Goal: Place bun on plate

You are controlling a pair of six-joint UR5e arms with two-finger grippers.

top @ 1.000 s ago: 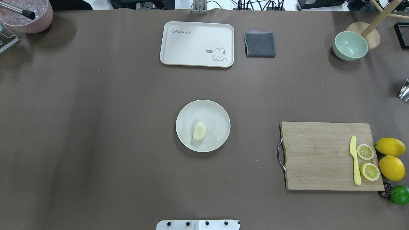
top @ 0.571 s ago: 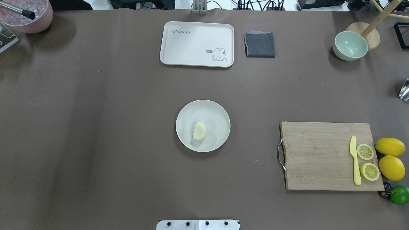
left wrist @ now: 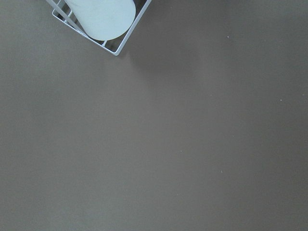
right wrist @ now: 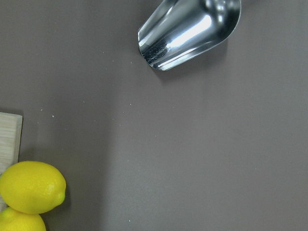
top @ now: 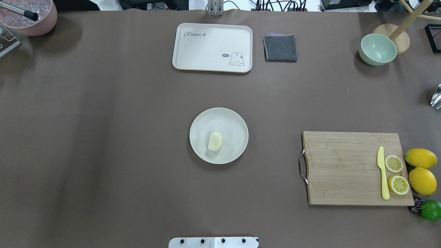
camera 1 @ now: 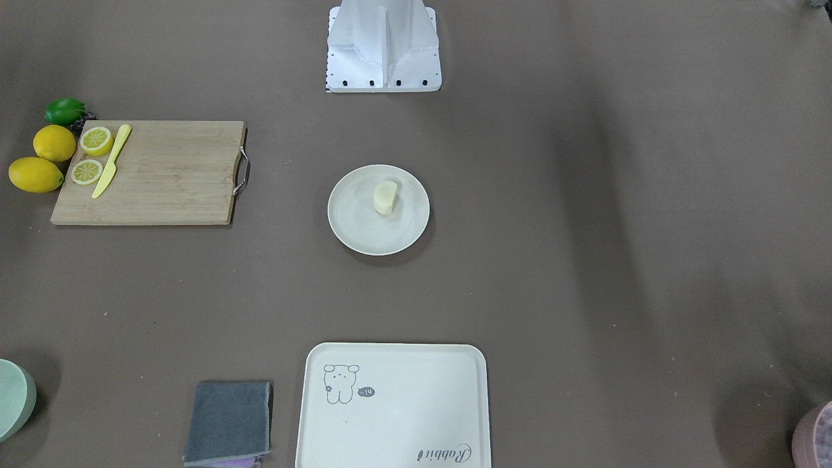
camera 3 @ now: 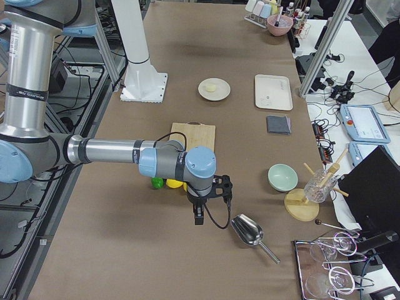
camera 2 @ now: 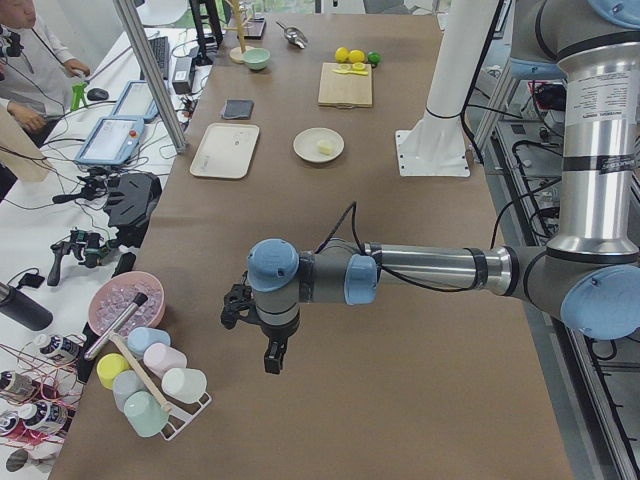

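Note:
The pale cream bun (top: 214, 141) lies on the round off-white plate (top: 231, 126) in the middle of the table, a little off the plate's centre; it shows again as the bun (camera 1: 385, 197) on the plate (camera 1: 361, 227) in the front-facing view. Neither gripper is near it. My left gripper (camera 2: 270, 356) hangs over bare table at the robot's far left end, near a cup rack. My right gripper (camera 3: 199, 218) hangs over the far right end beside a metal scoop. Both show only in the side views, so I cannot tell whether they are open or shut.
A cream tray (top: 212, 47), a grey cloth (top: 280, 48) and a green bowl (top: 377, 49) sit along the far edge. A cutting board (top: 344, 168) with a yellow knife and lemon halves lies right, whole lemons (top: 421, 158) beside it. Metal scoop (right wrist: 190, 31); cup rack (camera 2: 150, 392).

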